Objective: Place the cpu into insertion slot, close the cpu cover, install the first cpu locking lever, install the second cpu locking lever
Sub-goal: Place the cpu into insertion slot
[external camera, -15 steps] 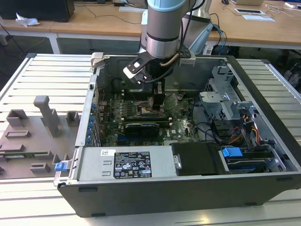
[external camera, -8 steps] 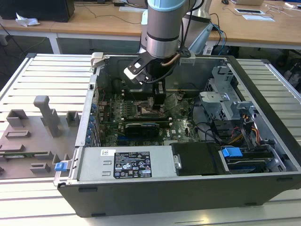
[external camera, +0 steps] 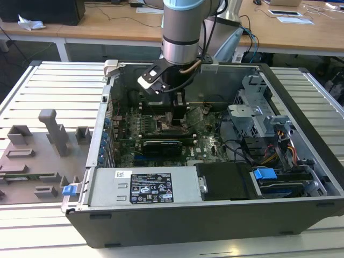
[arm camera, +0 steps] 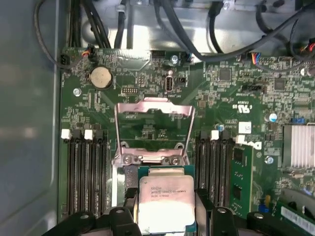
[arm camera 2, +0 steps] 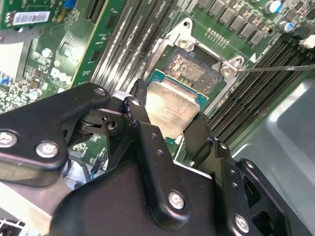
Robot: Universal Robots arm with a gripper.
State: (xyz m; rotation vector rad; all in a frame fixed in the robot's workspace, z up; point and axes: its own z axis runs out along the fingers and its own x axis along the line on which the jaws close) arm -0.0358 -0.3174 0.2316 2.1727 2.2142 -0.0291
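The black gripper (arm camera 2: pixel 170 125) clenches its jaws on opposite edges of the flat square silver-grey cpu (arm camera: pixel 165 204), held partly over the silvery-rimmed, dark-centred insertion slot (arm camera 2: pixel 193 71) in the green circuit board (arm camera: pixel 216 98) (inside an open grey computer case (external camera: pixel 215 226)); it seems not yet seated. The thin silvery frame-shaped cpu cover (arm camera: pixel 152 109) stands flipped open at the slot's edge.

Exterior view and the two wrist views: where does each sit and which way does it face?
Exterior view: off the arm, raised outside the open computer case, looking down into it; arm and gripper show.
First wrist view: on the wrist, facing the board; cpu cover stands open; fingers show.
Second wrist view: on the wrist, angled at the insertion slot; gripper body shows.
Shared: both wrist views show the cpu between the fingers.
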